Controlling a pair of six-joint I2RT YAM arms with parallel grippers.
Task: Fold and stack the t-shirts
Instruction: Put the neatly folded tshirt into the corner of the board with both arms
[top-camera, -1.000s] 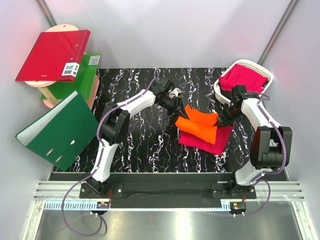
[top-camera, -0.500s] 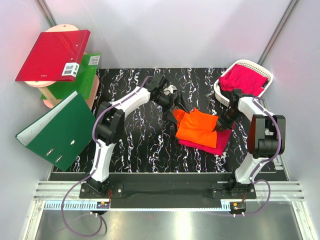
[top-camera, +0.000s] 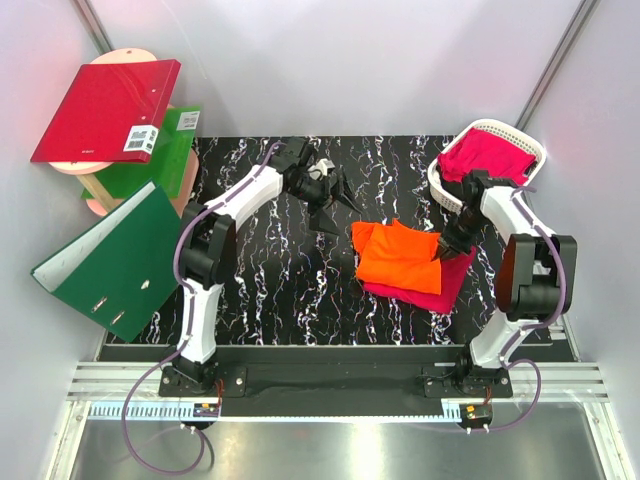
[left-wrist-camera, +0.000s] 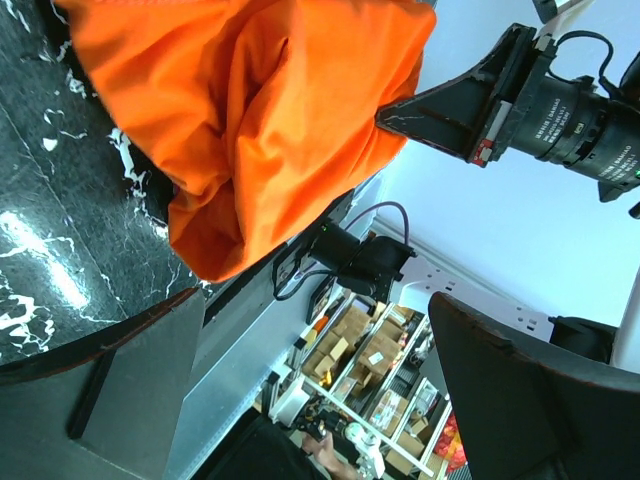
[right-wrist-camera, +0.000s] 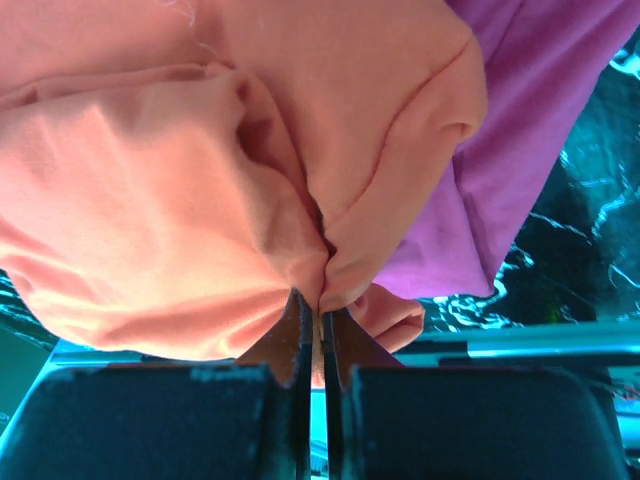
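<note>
The orange t-shirt (top-camera: 398, 257) lies folded on the right half of the worktop (top-camera: 260, 280). It rests on top of the folded magenta t-shirt (top-camera: 432, 288), whose edge shows along its near and right sides. The right fingers (right-wrist-camera: 283, 345) are pressed together on a pinch of orange cloth at the shirt's right edge, with almost no gap between them in the wrist view. From that arm, the cloth spreads leftward, away from the tips. The left fingers (left-wrist-camera: 540, 390) are spread wide with nothing between them. They sit apart from the shirt, off its far-left corner, and face it across bare worktop. From overhead the orange fold looks slightly longer left to right than front to back, though the rumpled edges make that hard to be sure of. The fold appears to be down and stacked. I judge that the next move is for the right fingers to keep hold of the orange cloth and pull it to the right. After that, the second magenta t-shirt (top-camera: 490, 155) waits in the basket (top-camera: 498, 125) at the far right corner. It sits just beyond the right arm and well away from the left arm, so the right arm is plainly the nearer one for fetching it.
</note>
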